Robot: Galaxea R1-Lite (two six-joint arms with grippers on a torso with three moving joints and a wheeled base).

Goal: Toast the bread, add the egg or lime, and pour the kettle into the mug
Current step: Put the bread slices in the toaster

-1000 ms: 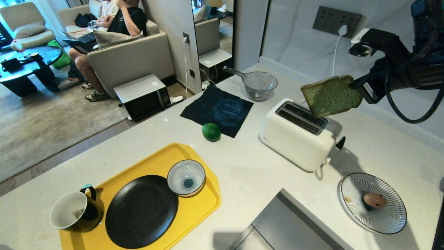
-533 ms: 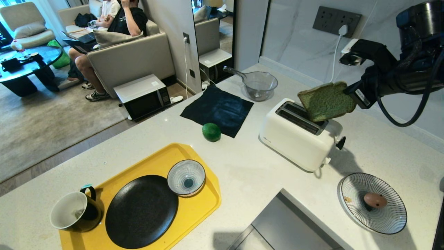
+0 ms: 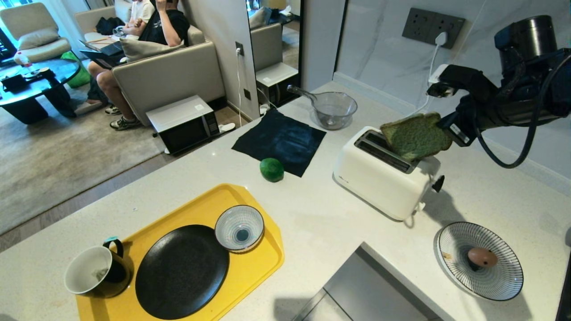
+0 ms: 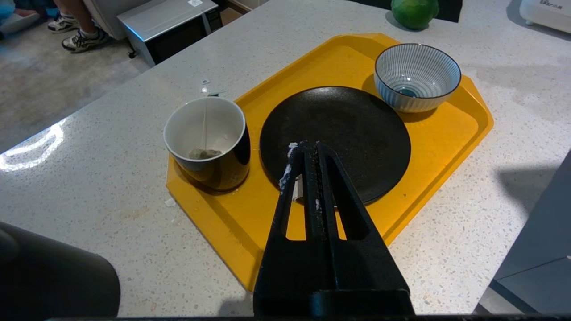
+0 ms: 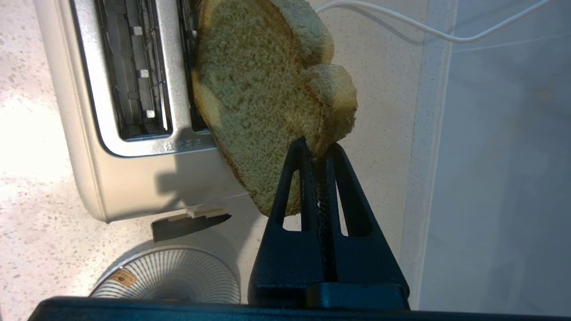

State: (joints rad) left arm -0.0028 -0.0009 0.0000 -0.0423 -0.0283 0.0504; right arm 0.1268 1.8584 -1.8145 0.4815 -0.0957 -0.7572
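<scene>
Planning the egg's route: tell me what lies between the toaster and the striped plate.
In the head view, only bare counter separates the toaster from the striped plate.

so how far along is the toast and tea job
Nothing looks finished. In hand: the right gripper is shut on the bread, tilted over the toaster, not yet in a slot. Left: toasting, adding the egg or lime, filling the mug. What may be the kettle is partly in view.

Bright, uneven daylight fills the scene. The white two-slot toaster (image 3: 384,171) throws a soft shadow on the speckled white counter (image 3: 321,223) toward the striped plate (image 3: 481,261). Beside the black mug (image 4: 207,142), glare streaks the counter. Lines bend at the head view's edges; all is sharp.
</scene>
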